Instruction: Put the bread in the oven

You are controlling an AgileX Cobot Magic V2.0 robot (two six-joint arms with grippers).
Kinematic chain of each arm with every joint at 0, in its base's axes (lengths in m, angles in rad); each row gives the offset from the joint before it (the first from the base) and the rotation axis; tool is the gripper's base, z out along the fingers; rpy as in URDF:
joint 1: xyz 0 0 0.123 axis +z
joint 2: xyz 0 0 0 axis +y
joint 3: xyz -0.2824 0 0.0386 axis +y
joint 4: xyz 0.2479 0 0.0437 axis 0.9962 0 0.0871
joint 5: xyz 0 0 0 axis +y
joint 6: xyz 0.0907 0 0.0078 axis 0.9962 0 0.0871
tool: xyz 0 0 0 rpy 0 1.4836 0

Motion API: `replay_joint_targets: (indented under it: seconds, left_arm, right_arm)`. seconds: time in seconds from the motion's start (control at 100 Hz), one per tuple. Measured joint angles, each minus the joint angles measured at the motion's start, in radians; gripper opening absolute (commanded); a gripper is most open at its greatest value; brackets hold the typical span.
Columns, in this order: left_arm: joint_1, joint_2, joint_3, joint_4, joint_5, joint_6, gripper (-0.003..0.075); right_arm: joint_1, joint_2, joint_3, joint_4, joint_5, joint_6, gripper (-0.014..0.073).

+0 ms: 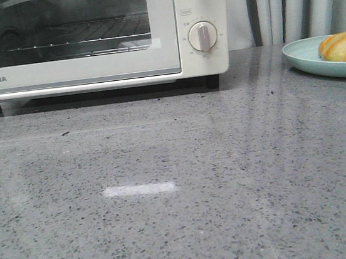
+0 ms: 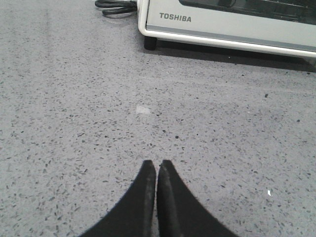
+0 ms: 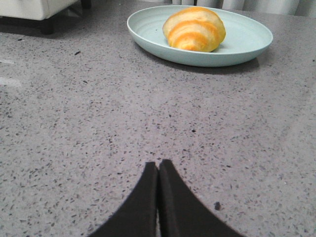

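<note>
The bread (image 1: 344,46), a golden-brown roll with cream stripes, lies on a pale blue plate (image 1: 306,56) at the far right of the table; it also shows in the right wrist view (image 3: 194,29) on the plate (image 3: 247,42). The white Toshiba oven (image 1: 89,64) stands at the back left with its glass door closed; its lower front shows in the left wrist view (image 2: 232,27). My left gripper (image 2: 157,163) is shut and empty over bare table. My right gripper (image 3: 158,163) is shut and empty, well short of the plate. Neither gripper shows in the front view.
The table (image 1: 180,185) is grey speckled stone. A black power cord (image 2: 114,6) lies beside the oven's left corner. Round white dials (image 1: 202,36) sit on the oven's right panel. Grey curtains (image 1: 290,1) hang behind the plate.
</note>
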Motion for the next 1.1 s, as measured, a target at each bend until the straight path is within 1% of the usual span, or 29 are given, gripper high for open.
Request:
replay_joint_targets:
  seconds: [0.23, 0.38, 0.46, 0.55, 0.62, 0.67, 0.74, 0.79, 0.88, 0.95, 1.04, 1.1]
  left_arm:
    - [0.0, 0.0, 0.0, 0.019, -0.004, 0.002, -0.0021]
    - [0.0, 0.0, 0.0, 0.07, -0.078, 0.006, -0.0021]
    - [0.0, 0.0, 0.0, 0.058, -0.134, 0.006, -0.0021]
    - [0.0, 0.0, 0.0, -0.038, -0.169, 0.006, -0.0021]
    - [0.0, 0.0, 0.0, -0.107, -0.181, 0.006, -0.0021]
    - [0.0, 0.0, 0.0, -0.145, -0.189, 0.006, -0.0022]
    - [0.0, 0.0, 0.0, -0.241, -0.223, 0.006, -0.0021]
    - [0.0, 0.0, 0.0, -0.338, -0.251, 0.006, -0.0021]
    - [0.0, 0.0, 0.0, -0.456, -0.288, 0.004, -0.0021]
    - [0.0, 0.0, 0.0, -0.541, -0.298, 0.004, -0.0021]
    - [0.0, 0.0, 0.0, -0.677, -0.298, 0.003, -0.0021]
    - [0.0, 0.0, 0.0, -0.736, -0.296, 0.003, -0.0022]
  right_arm:
    - [0.0, 0.0, 0.0, 0.0, 0.0, 0.0, -0.0062]
    - [0.0, 0.0, 0.0, -0.019, -0.012, 0.0, -0.0062]
    - [0.0, 0.0, 0.0, -0.038, -0.07, 0.0, -0.0062]
    - [0.0, 0.0, 0.0, -0.021, -0.202, 0.0, -0.0062]
    - [0.0, 0.0, 0.0, 0.045, -0.331, 0.0, -0.0062]
    - [0.0, 0.0, 0.0, 0.135, -0.422, 0.007, -0.0062]
    - [0.0, 0.0, 0.0, 0.264, -0.503, 0.016, -0.0062]
    - [0.0, 0.0, 0.0, 0.348, -0.531, 0.016, -0.0062]
    - [0.0, 0.0, 0.0, 0.476, -0.536, 0.023, -0.0062]
    - [0.0, 0.0, 0.0, 0.547, -0.52, 0.025, -0.0062]
    - [0.0, 0.0, -0.002, 0.61, -0.486, 0.027, -0.0062]
    - [0.0, 0.0, -0.021, 0.63, -0.419, 0.028, -0.0062]
